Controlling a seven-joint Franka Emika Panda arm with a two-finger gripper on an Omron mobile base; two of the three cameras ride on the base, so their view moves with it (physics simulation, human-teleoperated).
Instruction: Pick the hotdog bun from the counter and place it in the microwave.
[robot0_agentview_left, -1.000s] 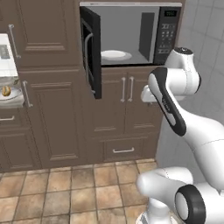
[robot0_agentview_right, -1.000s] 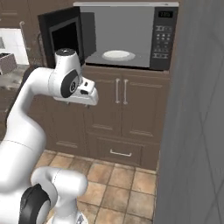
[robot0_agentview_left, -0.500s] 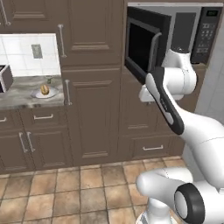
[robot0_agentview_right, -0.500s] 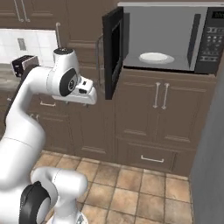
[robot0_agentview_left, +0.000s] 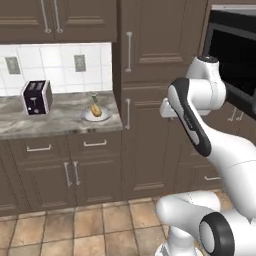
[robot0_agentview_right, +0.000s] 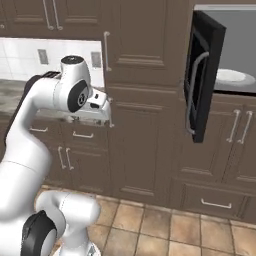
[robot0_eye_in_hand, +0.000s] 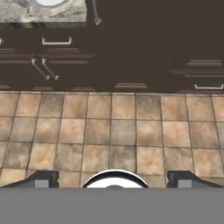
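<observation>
Toaster (robot0_agentview_left: 36, 97): small, black, standing on the counter (robot0_agentview_left: 30, 122) at the far left of the left base view, below the white tiled wall.

Hotdog bun (robot0_agentview_left: 95, 110): golden-brown, oblong, lying on a round pale plate (robot0_agentview_left: 98, 115) near the counter's right end, well right of the toaster. Its long axis runs roughly from the front of the counter toward the back wall; which end leads is too small to tell. A thin dark-green item just behind the plate cannot be identified.

Counter: grey marbled slab over dark brown drawers and cabinet doors, ending against a tall dark cabinet (robot0_agentview_left: 150, 100).

Gripper (robot0_eye_in_hand: 113, 180): raised in front of the tall cabinet, well apart from the bun. In the hand view the two finger tips (robot0_eye_in_hand: 41, 180) sit wide apart, spread open, holding and touching nothing, above the tan floor tiles (robot0_eye_in_hand: 118, 131).

Microwave (robot0_agentview_right: 227, 82): at the right, door (robot0_agentview_right: 202, 75) swung open, pale plate inside (robot0_agentview_right: 230, 77).
</observation>
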